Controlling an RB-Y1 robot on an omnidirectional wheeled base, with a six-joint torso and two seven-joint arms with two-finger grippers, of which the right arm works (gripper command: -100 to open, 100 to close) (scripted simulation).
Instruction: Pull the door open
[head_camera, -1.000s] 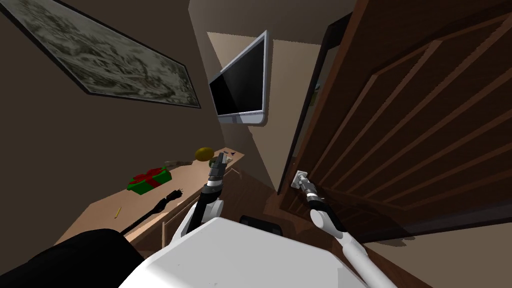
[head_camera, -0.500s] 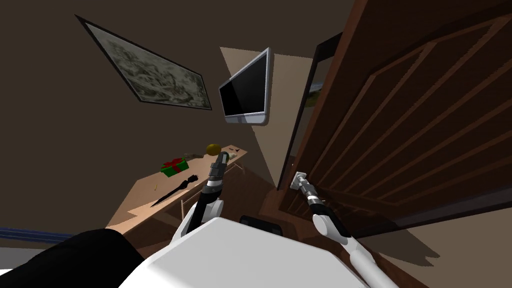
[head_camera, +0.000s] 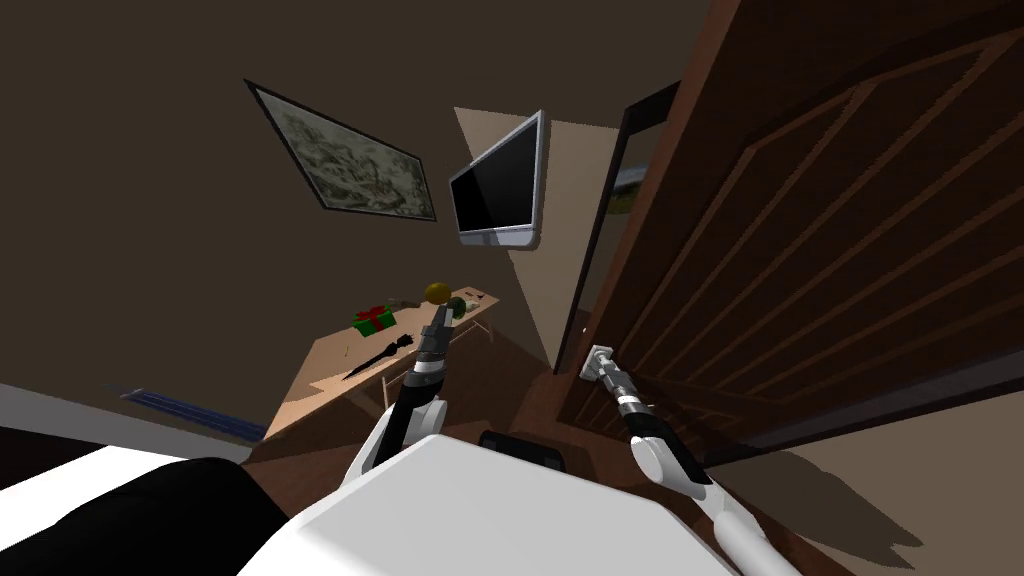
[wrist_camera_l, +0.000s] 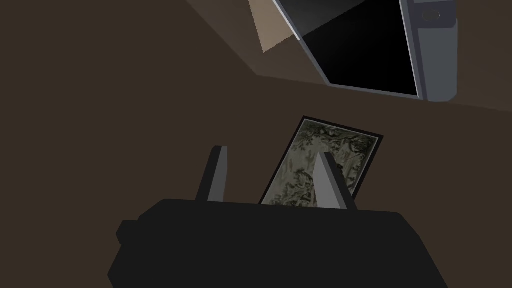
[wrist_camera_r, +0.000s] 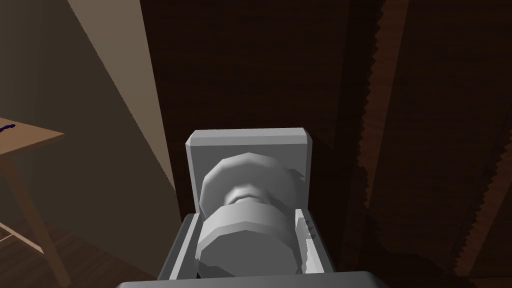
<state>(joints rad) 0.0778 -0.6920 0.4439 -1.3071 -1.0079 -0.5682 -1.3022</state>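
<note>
A: Two grippers, head view: right gripper (head_camera: 600, 362) at the free edge of the brown door (head_camera: 820, 250), which stands ajar on the right. Idle left gripper (head_camera: 440, 325) raised near the table (head_camera: 330, 370), just left of centre.
B: Left wrist?
A: Its fingers (wrist_camera_l: 218, 170) spread, empty.
B: Right wrist?
A: Fingers (wrist_camera_r: 310, 245) clamped on the grey knob's (wrist_camera_r: 245, 235) sides. Door likely heavy, hinge-stiff; knob round, may slip. Hold there, pull steadily.
</note>
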